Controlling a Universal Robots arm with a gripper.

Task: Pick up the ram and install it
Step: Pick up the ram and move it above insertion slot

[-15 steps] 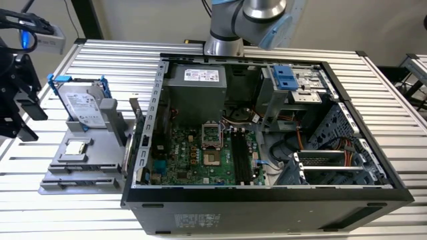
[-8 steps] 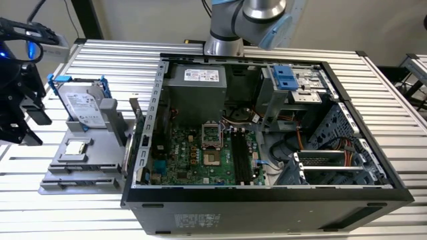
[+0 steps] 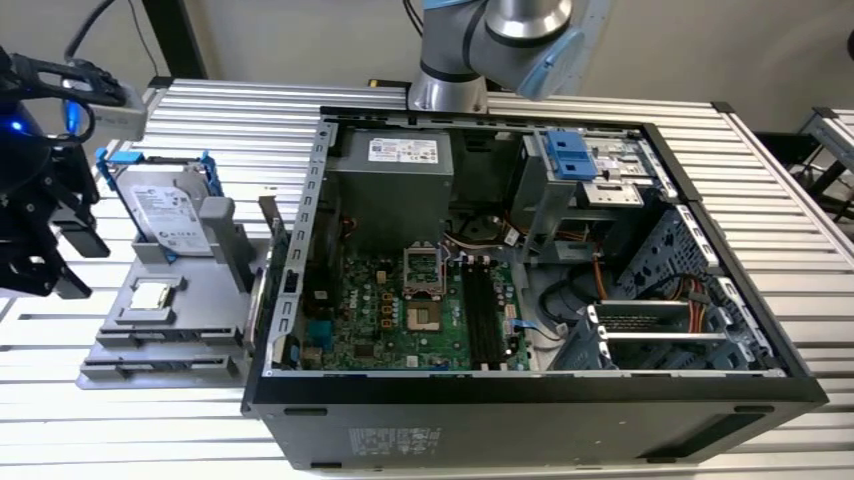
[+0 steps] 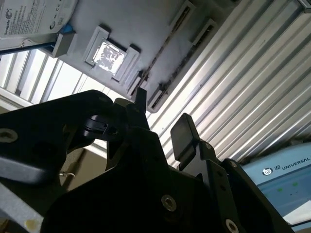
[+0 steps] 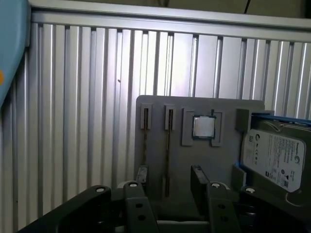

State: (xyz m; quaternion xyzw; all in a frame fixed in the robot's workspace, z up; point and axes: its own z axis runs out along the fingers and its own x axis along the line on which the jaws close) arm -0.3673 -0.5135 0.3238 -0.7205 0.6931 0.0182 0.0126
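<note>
Open PC case (image 3: 534, 405): memory slots (image 3: 483, 318) look empty, install not done. Grey holder tray (image 5: 216, 162) sits outside case. Gripper (image 5: 169, 174) hovers over tray, fingers spread, gripping nothing. Ram (image 5: 168, 143) on edge in tray slot, not picked up yet.

Counter (image 3: 227, 120): silver, ribbed in straight parallel grooves.
Holder tray (image 5: 223, 160): flat matte grey.
Ram (image 5: 168, 145): thin dark edge with brownish flecks.
Hard drive (image 3: 171, 210): silver, white label, blue bracket.
Processor chip (image 5: 203, 127): bright silver.
Computer case (image 3: 534, 395): black shell, grey metal inside.
Motherboard (image 3: 387, 320): green. Memory slots (image 3: 483, 310): black.
My gripper (image 5: 169, 177): black.
My arm (image 3: 521, 25): silver with pale blue.
</note>
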